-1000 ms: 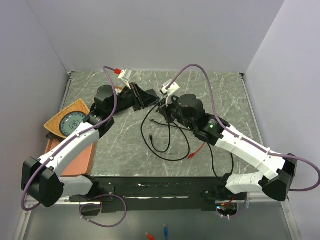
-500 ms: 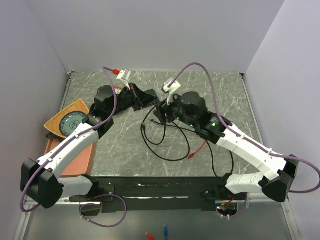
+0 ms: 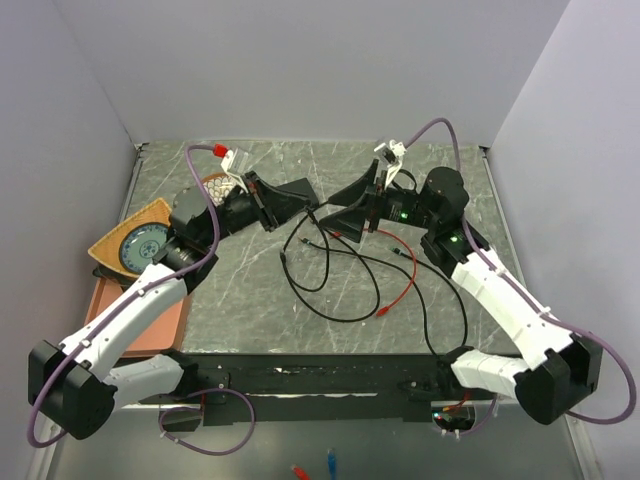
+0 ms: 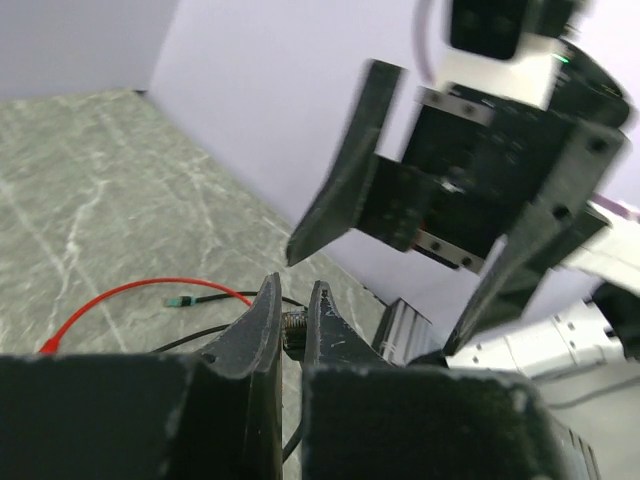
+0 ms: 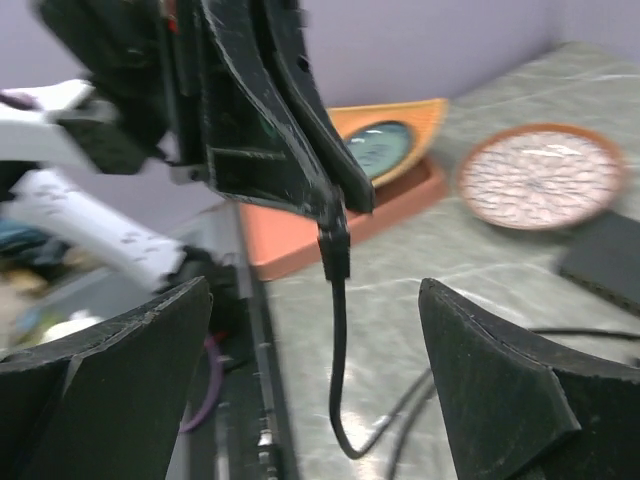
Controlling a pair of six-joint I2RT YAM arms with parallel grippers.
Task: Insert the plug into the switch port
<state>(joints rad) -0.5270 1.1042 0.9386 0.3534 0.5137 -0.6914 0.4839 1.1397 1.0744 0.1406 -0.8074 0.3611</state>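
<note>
The left gripper [image 4: 293,300] is clamped on the plug [image 5: 335,248], just 12 o'clock of the table's [image 3: 240,285] centre. From the right wrist, the plug's long axis runs 12 to 6, with its cable [image 5: 334,385] leaving at 6 and its tip hidden in the grip. The right gripper [image 5: 315,300] stands wide apart, at the plug's 3 o'clock. The switch [image 5: 603,262] is blurred and cut off at the frame edge.

Your grey marble table [image 3: 450,320], quick rundown

You've got black cables [image 3: 345,320] looped in the middle with a red cable [image 3: 402,292] crossing them, a round patterned dish [image 5: 545,175] towards the back left, the flat black switch [image 5: 605,262] near it, and a salmon tray [image 3: 168,322] along the left edge.
</note>
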